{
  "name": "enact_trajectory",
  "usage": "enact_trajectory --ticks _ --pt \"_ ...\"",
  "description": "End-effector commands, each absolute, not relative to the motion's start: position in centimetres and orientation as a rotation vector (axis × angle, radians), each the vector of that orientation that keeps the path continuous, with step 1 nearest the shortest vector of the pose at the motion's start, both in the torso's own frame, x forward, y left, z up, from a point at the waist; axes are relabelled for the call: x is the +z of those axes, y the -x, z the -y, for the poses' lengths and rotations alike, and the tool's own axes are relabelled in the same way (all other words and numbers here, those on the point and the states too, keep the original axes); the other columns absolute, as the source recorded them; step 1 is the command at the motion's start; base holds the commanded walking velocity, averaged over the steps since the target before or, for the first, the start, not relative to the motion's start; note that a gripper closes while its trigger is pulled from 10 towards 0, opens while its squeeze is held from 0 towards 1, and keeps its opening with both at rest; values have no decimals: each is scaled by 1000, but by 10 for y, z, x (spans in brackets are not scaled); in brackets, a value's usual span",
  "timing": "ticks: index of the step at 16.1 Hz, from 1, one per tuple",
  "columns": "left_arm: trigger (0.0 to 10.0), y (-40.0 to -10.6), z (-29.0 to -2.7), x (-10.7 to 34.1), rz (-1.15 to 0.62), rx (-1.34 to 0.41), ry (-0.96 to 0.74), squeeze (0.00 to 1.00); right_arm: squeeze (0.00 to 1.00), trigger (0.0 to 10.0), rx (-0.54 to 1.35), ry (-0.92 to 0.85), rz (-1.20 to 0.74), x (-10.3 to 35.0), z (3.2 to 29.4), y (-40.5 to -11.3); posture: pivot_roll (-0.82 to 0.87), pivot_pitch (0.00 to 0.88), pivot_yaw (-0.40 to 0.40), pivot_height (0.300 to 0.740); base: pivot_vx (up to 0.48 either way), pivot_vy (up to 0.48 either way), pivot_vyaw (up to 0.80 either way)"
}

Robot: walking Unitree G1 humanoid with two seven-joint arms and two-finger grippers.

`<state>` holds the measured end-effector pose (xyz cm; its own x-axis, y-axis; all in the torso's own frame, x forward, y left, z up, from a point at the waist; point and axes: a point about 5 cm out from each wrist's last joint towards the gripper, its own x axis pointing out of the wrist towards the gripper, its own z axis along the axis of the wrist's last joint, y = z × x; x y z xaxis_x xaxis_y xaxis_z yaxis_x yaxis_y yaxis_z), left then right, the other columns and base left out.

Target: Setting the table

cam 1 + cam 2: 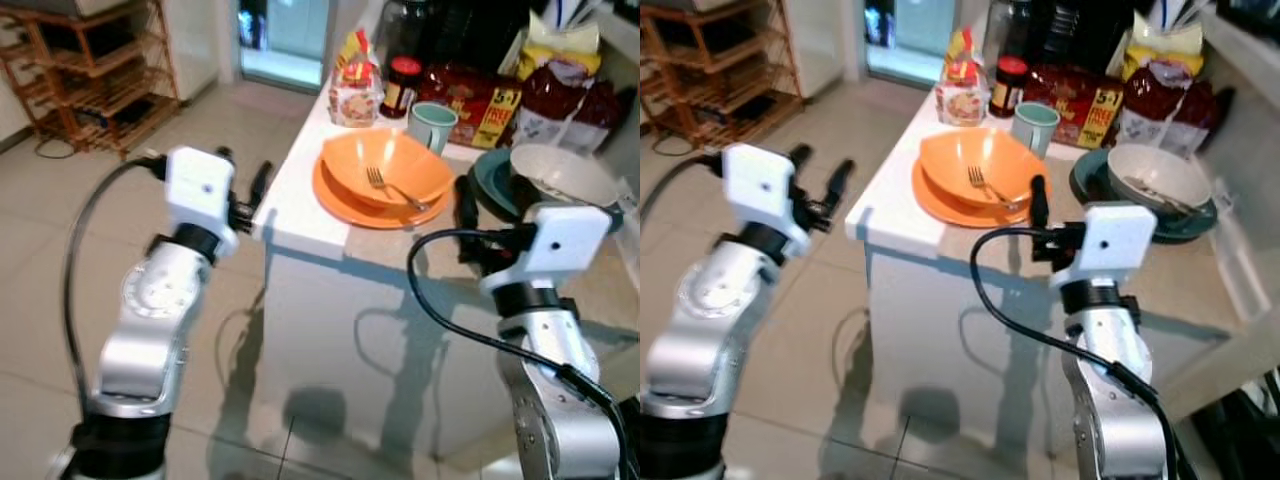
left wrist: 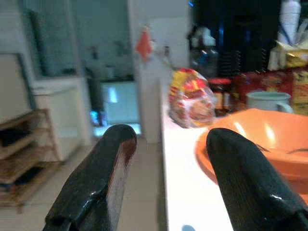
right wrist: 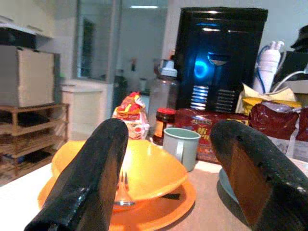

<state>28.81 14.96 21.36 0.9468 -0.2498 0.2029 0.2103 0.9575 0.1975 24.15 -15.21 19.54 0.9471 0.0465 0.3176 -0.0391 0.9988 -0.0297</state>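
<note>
An orange bowl (image 1: 390,165) with a fork (image 1: 395,188) in it sits on an orange plate (image 1: 340,200) near the front left corner of the white counter (image 1: 300,225). Behind it stands a pale green mug (image 1: 432,125). To the right, a white bowl (image 1: 560,172) rests on a dark teal plate (image 1: 488,180). My left gripper (image 1: 245,175) is open, level with the counter's left corner, with nothing between its fingers (image 2: 101,178). My right gripper (image 3: 171,139) is open low over the counter, between the two plates, pointing at the orange bowl (image 3: 144,168) and mug (image 3: 180,147).
A snack bag (image 1: 355,85), a jar (image 1: 400,85), a red box (image 1: 480,100) and more bags (image 1: 560,95) line the counter's back. A black machine (image 3: 219,57) stands behind them. A wooden rack (image 1: 90,70) stands on the tiled floor (image 1: 60,220) at the far left.
</note>
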Motion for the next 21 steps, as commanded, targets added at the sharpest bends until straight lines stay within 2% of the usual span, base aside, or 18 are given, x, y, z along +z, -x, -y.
enact_trajectory --ticks 1,5,10,15,16,19,21 --pt "10000 -288 -145 219 239 -263 -172 0 0 10000 20 7 314 192 158 -241 111 25 -71 740 0 480 0" --pt "10000 -290 -137 221 240 -309 -180 0 0 10000 -61 -50 271 178 175 -236 112 27 -47 740 0 433 0" --pt "10000 -292 -123 211 209 -389 -165 0 0 10000 -78 -16 184 159 177 -237 88 32 29 740 0 0 0" --pt "10000 -292 -129 198 172 -361 -137 0 0 10000 -123 62 139 151 183 -241 85 29 -13 740 0 0 0" --pt "10000 -284 -124 199 184 -414 -115 0 1000 10000 -115 57 158 153 185 -250 101 27 -36 740 0 0 0" --pt "10000 -272 -113 203 215 -541 -83 0 1000 10000 -76 74 200 156 188 -268 118 21 -54 740 0 0 0" --pt "10000 -270 -110 203 223 -562 -104 0 1000 10000 -77 79 238 160 191 -277 132 15 -60 740 0 0 0"
